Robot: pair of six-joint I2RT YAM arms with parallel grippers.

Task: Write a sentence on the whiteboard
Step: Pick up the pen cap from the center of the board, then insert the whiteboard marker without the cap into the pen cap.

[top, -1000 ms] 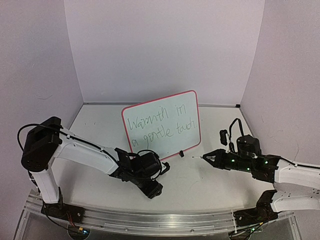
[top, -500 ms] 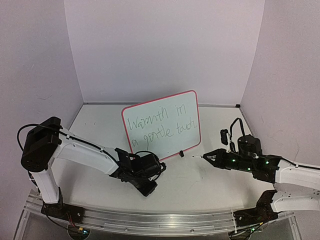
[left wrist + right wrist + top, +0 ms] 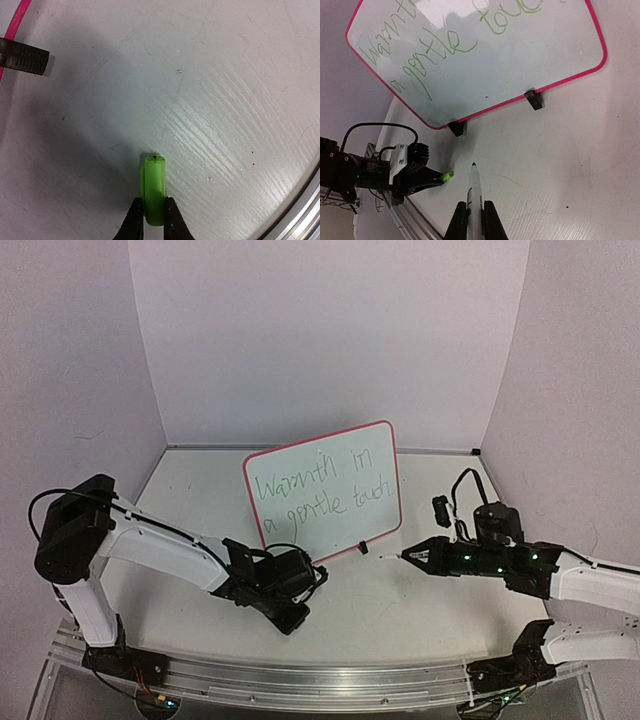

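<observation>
The whiteboard (image 3: 375, 455) with its red-pink frame stands tilted back at mid-table on black clip feet (image 3: 534, 99). The sentence (image 3: 318, 490) runs in two thin green lines, "Warmth in a gentle touch"; the right wrist view shows part of the sentence (image 3: 435, 55). My left gripper (image 3: 153, 220) lies low on the table in front of the board, shut on a bright green marker cap (image 3: 154, 187). My right gripper (image 3: 473, 217) is shut on the white marker (image 3: 474, 190). The marker's bare dark tip points toward the board's near edge and toward the left gripper (image 3: 427, 180).
A black clip foot (image 3: 22, 56) and a strip of the pink frame sit at the upper left of the left wrist view. A metal rail (image 3: 300, 680) runs along the table's near edge. Lilac walls close in behind and at both sides.
My left jaws have closed onto the green cap, and that arm has drawn slightly to the left. The right gripper with the marker has shifted a little to the left.
</observation>
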